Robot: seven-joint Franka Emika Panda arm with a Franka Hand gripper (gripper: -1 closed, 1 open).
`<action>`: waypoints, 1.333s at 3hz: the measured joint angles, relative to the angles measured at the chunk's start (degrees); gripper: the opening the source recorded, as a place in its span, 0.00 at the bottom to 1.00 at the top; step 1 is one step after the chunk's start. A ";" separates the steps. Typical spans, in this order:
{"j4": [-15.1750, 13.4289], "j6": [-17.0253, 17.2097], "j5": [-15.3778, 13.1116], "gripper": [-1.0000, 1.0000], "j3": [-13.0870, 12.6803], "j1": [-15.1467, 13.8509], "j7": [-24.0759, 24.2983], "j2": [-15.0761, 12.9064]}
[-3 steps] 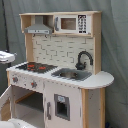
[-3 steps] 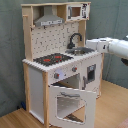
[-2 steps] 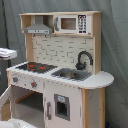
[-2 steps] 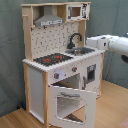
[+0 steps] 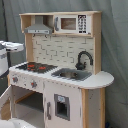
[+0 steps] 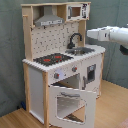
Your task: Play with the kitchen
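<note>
One kitchen [image 5: 62, 75] stood in both exterior views; on it there was one stovetop [image 5: 36, 66] with two red burners, one silver sink [image 5: 72, 74], one black faucet [image 5: 83, 59], one grey hood [image 5: 39, 28] and one microwave cabinet [image 5: 73, 23]; the second exterior view showed one windowed oven door [image 6: 71, 104] hanging open, two knobs [image 6: 65, 73] on the front panel above it, and one white robot arm [image 6: 110, 35] at the second exterior view's right.
</note>
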State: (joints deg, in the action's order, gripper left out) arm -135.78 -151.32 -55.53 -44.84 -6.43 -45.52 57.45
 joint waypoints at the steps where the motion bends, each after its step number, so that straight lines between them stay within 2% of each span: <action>1: 0.47 -5.30 0.00 1.00 2.47 -2.51 -0.69 -1.17; 3: 3.31 -13.93 0.00 1.00 3.63 -10.26 -1.24 -4.48; 4: 4.58 -17.11 0.10 1.00 4.06 -14.64 -1.12 -5.93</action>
State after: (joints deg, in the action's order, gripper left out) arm -131.20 -168.43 -55.42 -40.77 -21.07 -46.63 51.52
